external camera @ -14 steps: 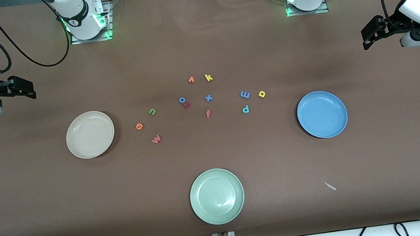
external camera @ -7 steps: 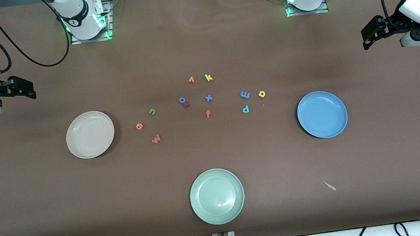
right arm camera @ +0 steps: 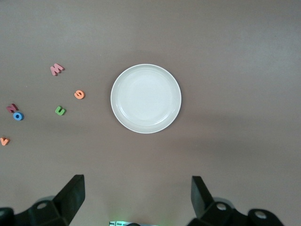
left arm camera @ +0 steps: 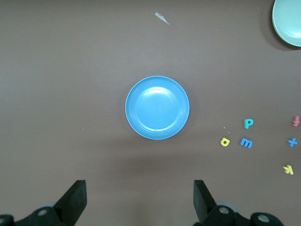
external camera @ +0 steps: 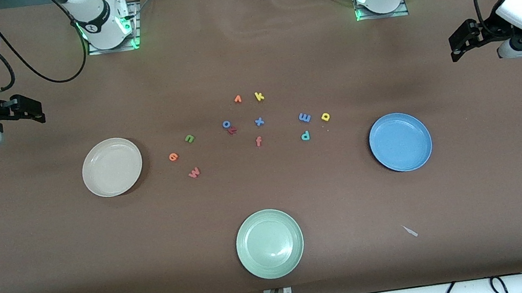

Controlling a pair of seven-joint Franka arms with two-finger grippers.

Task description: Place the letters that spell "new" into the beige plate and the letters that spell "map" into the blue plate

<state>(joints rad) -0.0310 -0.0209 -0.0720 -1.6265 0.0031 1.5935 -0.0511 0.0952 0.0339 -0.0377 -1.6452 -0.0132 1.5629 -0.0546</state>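
Across the brown table [external camera: 270,207], the foam letters are lying loose in a scattered band between two plates. Toward the right arm's end, the beige plate [external camera: 112,167] is sitting bare, with the green n [external camera: 190,138], the orange e [external camera: 173,156] and the pinkish-red w [external camera: 194,172] lying just beside it on the cloth, the w nearest the front camera of the three. Toward the left arm's end, the blue plate [external camera: 400,141] is likewise holding nothing, and the blue m [external camera: 304,117], the yellow a [external camera: 325,117] and the teal p [external camera: 305,135] are clustering near it, the p nearest the camera. Between the two groups the blue o [external camera: 226,124] is touching the red r [external camera: 232,130], with the blue x [external camera: 259,121], the pinkish-red f [external camera: 258,141], an orange v [external camera: 237,99] and the yellow k [external camera: 259,96] lying around them. Nearest the camera, a pale green plate [external camera: 270,243] is sitting alone. Both arms are waiting at the table's ends: the right gripper [right arm camera: 136,200] is hanging over the cloth beside the beige plate with its jaws spread wide and nothing between them, and the left gripper [left arm camera: 140,202] is hanging beside the blue plate, equally wide apart and gripping nothing.
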